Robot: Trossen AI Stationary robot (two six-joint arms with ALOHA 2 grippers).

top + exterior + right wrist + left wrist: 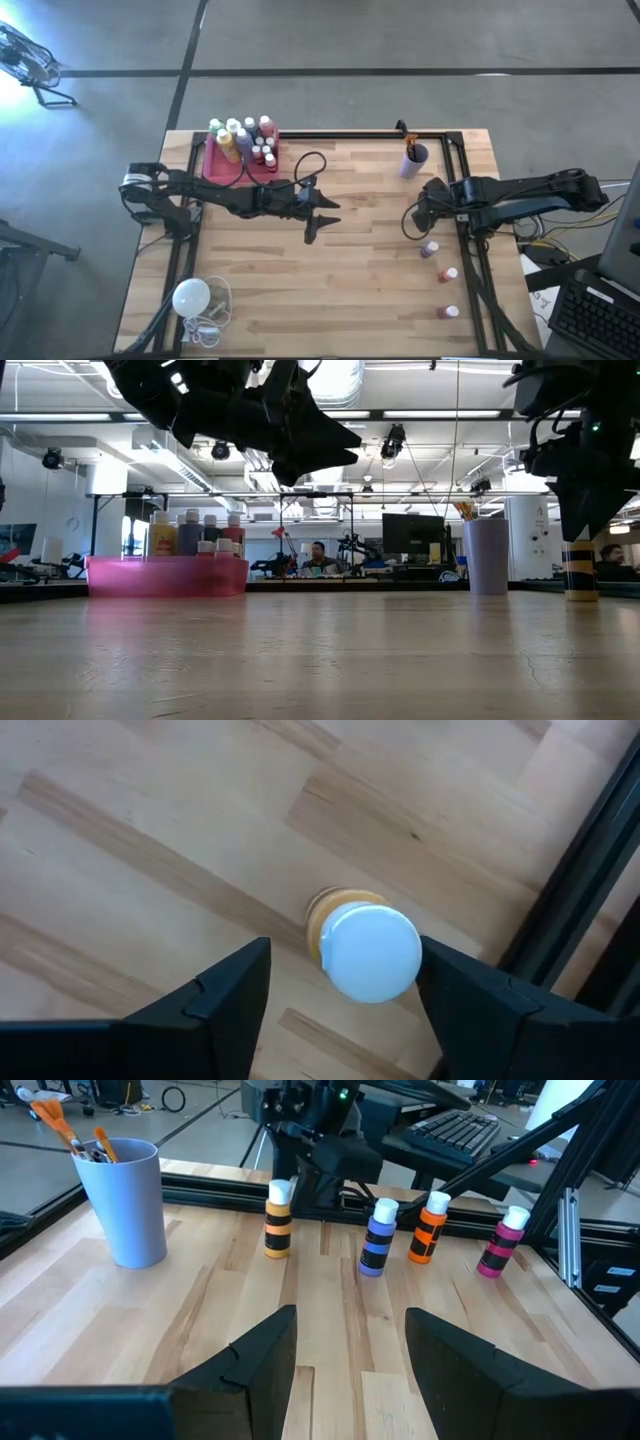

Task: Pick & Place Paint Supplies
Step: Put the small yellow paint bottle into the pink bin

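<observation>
- I see a pale wood-plank desk [360,290] with visible grain and a black metal frame running along its edges.
- Near the far left corner sits a translucent pink plastic tray [222,166], rectangular, packed with small white-capped paint bottles [243,139]; I cannot count them exactly, roughly ten.
- Near the far right corner stands a smooth lavender plastic cup [124,1200] holding orange-handled paintbrushes [70,1130]; at least two show.
- Along the right edge, the left wrist view shows four banded bottles in a row: a yellow bottle [278,1220], a purple bottle [378,1238], an orange bottle [431,1228] and a pink bottle [502,1243], all upright with white caps.
- My right gripper [345,990] points straight down over the yellow bottle, one dark finger either side of its round cap; the claw is spread, with a gap on the left side only, grasping nothing.
- My left gripper [318,215] reaches from the left edge to the desk's middle, raised off the wood, its claw released and empty.
- A round white bulb with a coiled cord [192,297] lies near the near left corner.
</observation>
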